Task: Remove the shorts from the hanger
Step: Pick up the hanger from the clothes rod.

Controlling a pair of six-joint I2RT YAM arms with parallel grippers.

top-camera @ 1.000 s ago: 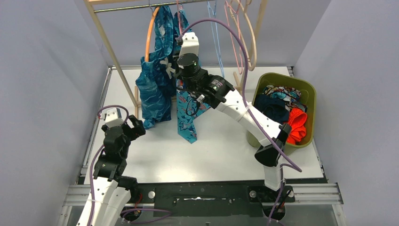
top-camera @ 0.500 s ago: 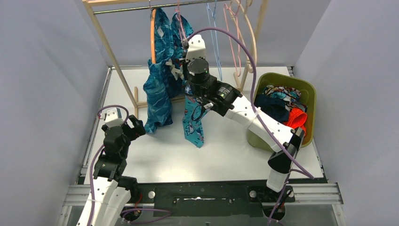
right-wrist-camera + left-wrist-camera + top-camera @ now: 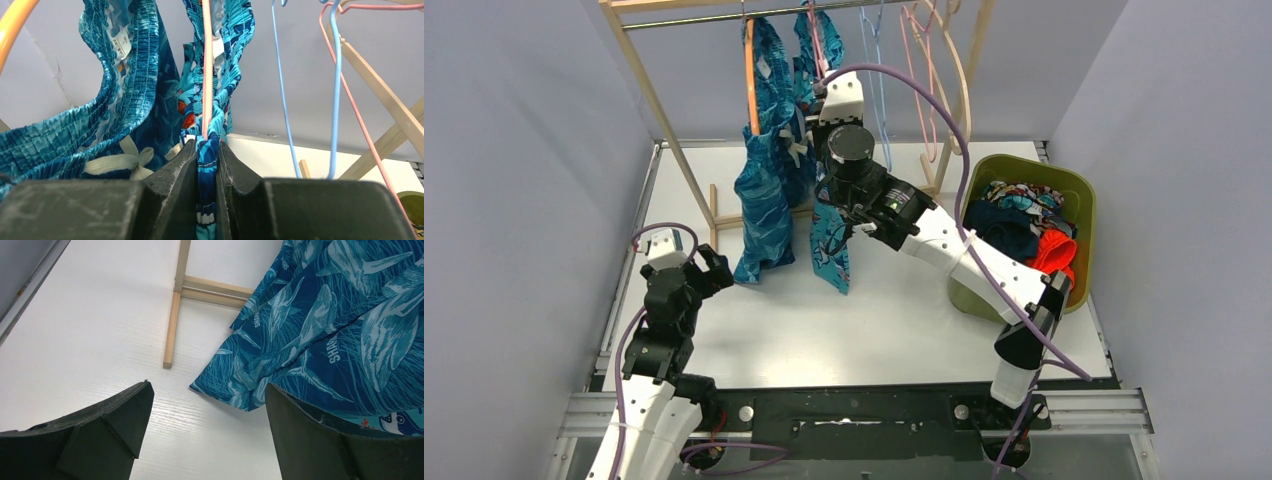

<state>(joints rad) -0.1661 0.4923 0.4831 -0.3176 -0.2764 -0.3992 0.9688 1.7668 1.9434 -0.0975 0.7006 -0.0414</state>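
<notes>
Pinching the turquoise cartoon-print shorts [image 3: 235, 45] just below the pink hanger [image 3: 206, 75], the right gripper [image 3: 206, 150] is raised over the desk's far edge. Near the left edge, the left gripper [image 3: 207, 405] hangs with jaws spread wide, beside the hanging shark-print shorts [image 3: 320, 335].

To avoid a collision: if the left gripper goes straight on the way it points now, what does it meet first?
Most likely the lower hem of the teal shorts, hanging ahead of the open left gripper; depth is unclear, so it might touch the white table first.
</notes>
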